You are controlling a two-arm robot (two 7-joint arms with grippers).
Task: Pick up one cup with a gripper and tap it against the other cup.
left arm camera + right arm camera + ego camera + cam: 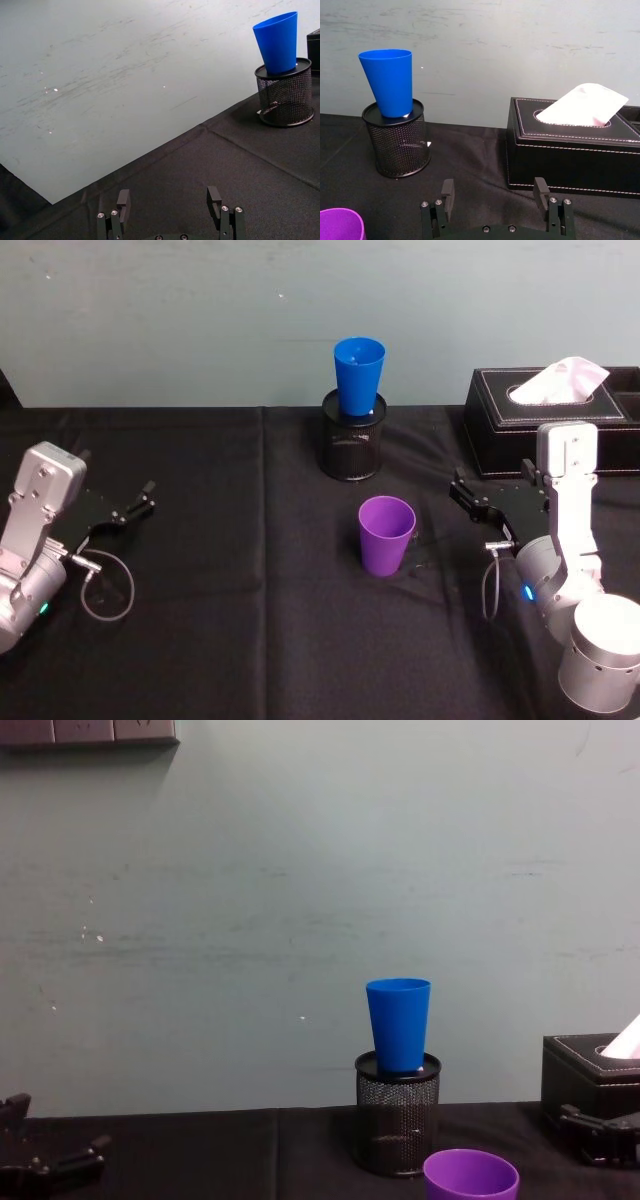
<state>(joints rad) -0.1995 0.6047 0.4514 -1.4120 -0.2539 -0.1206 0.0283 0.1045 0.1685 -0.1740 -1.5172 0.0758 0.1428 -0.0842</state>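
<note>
The purple cup (386, 535) stands upright on the black cloth near the table's middle; its rim shows in the right wrist view (340, 224) and the chest view (470, 1178). Behind it, the blue cup (358, 375) sits upright on top of a black mesh holder (352, 445), leaning slightly in the wrist views (277, 42) (387, 80). My right gripper (462, 495) hovers open to the right of the purple cup, apart from it, nothing between its fingers (448, 189). At the far left my left gripper (135, 502) hovers open and empty (169, 200).
A black tissue box (550, 410) with a white tissue stands at the back right, just behind the right gripper. A grey-green wall (300, 920) closes off the table's far edge. Loose cables (105, 585) hang from both wrists.
</note>
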